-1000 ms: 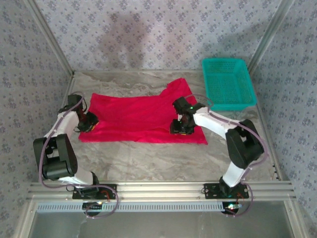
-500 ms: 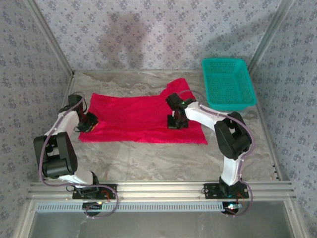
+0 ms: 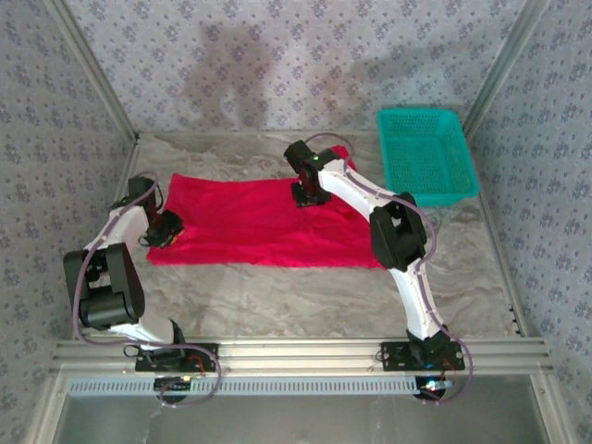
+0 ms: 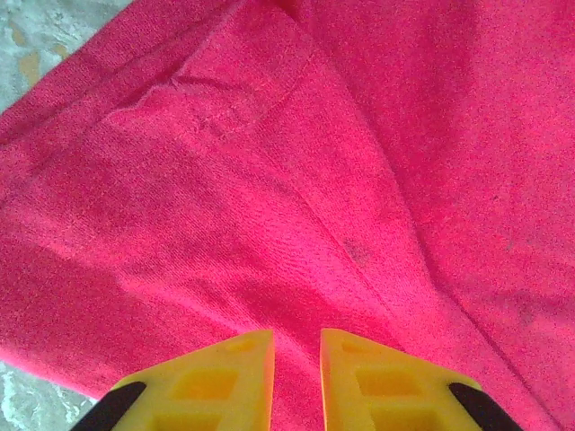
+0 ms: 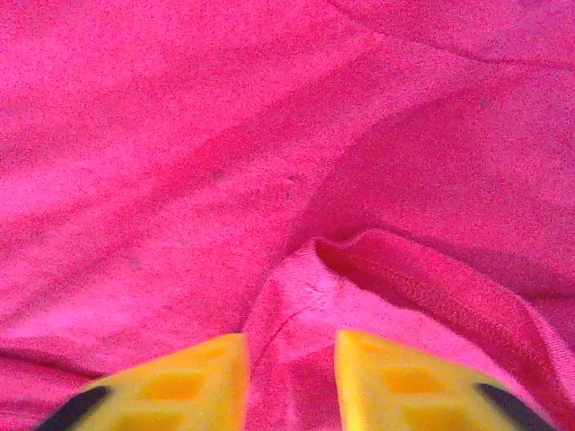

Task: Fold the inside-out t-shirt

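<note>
1. Left tool point(image 3: 167, 228) is sitting low over the left end of the inside-out t-shirt point(image 3: 250, 217), close to the tabletop's point(image 3: 277, 296) left edge.
2. Its yellow fingers point(image 4: 225, 377) are standing with only a narrow gap, and red cloth is showing through that gap, but the tool is hovering over the t-shirt, not pinching it.
3. In the left wrist view a stitched seam is running diagonally from the gap, and bare tabletop is showing at the top-left and bottom-left corners past the cloth edge.
4. Right tool point(image 3: 309, 192) is reaching over the t-shirt's far edge, right of centre, toward the tabletop's far edge.
5. Its jaws are standing partly apart. A hemmed fold of red cloth is rising between the fingers point(image 5: 180, 382), not visibly clamped.
6. The t-shirt is lying spread and mostly flat, running from near the left edge to right of centre, in the middle-to-far part of the tabletop.
7. A teal mesh basket point(image 3: 428, 196) is sitting at the far right corner, just beside the t-shirt's far right end. I cannot tell whether they are touching.
</note>
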Action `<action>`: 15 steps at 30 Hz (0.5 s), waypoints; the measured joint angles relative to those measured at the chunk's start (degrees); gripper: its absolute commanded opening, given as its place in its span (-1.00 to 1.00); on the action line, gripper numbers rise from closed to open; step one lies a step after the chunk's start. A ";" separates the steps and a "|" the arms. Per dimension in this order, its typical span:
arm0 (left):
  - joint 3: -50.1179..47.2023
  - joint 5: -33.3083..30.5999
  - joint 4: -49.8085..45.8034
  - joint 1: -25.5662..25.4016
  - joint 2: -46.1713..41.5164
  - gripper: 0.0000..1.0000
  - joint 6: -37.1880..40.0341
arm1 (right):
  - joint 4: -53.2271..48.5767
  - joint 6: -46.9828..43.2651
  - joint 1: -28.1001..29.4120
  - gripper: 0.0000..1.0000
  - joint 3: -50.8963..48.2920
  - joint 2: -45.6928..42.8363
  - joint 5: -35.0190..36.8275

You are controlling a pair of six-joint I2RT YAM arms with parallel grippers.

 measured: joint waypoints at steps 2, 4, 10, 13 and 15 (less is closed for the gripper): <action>0.00 0.02 0.13 0.00 1.09 -0.61 0.02 | 0.39 -0.17 0.28 -0.09 -1.62 -1.42 0.15; 0.00 0.26 0.28 0.00 2.16 -0.61 0.02 | 2.01 0.13 0.48 -0.09 -7.93 -5.49 0.04; 0.92 0.74 0.59 0.00 2.58 -0.61 0.04 | 6.32 2.67 -0.35 0.08 -28.33 -19.74 -3.43; 1.07 0.92 0.98 0.00 2.58 -0.61 0.09 | 9.44 3.43 -2.21 0.14 -34.32 -23.89 -5.60; 1.07 0.90 1.01 0.00 2.58 -0.61 0.33 | 11.89 3.82 -3.87 0.18 -37.40 -25.03 -6.71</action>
